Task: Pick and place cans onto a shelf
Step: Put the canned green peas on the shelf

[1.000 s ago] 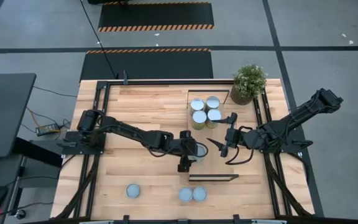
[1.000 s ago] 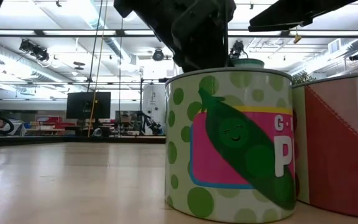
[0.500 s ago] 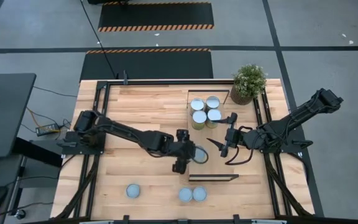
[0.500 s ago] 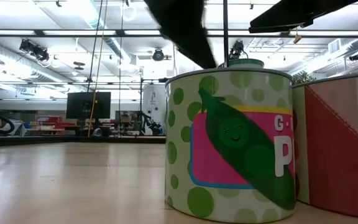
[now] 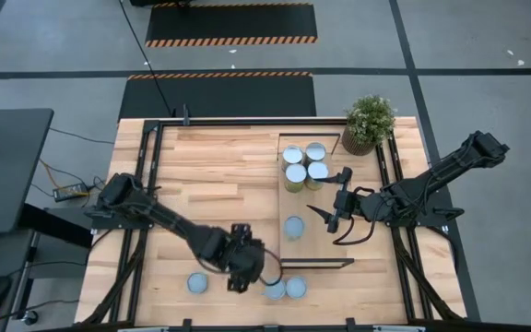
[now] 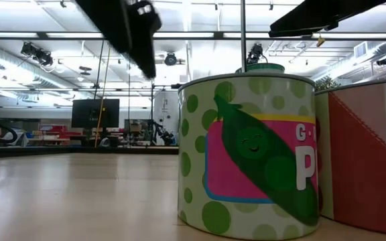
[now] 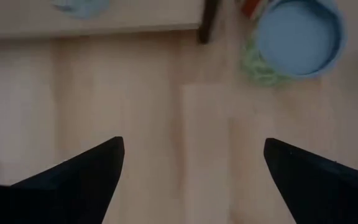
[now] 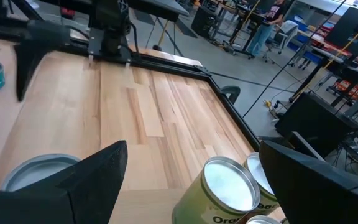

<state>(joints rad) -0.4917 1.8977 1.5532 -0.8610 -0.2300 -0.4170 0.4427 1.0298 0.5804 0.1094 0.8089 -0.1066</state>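
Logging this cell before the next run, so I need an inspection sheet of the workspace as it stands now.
Surface: planked wooden table, no spills seen.
Job's things: four cans grouped at the shelf's far end, one can alone mid-shelf; three cans on the table near its front edge.
Clutter: potted plant at the far right corner.
End effectors: left end effector open, empty, above bare table behind the front cans; right end effector open, empty, over the shelf.
Cables: a cable runs over the floor to the table's back edge; more by the left arm's base.
Surroundings: striped floor mats, a dark desk at left.
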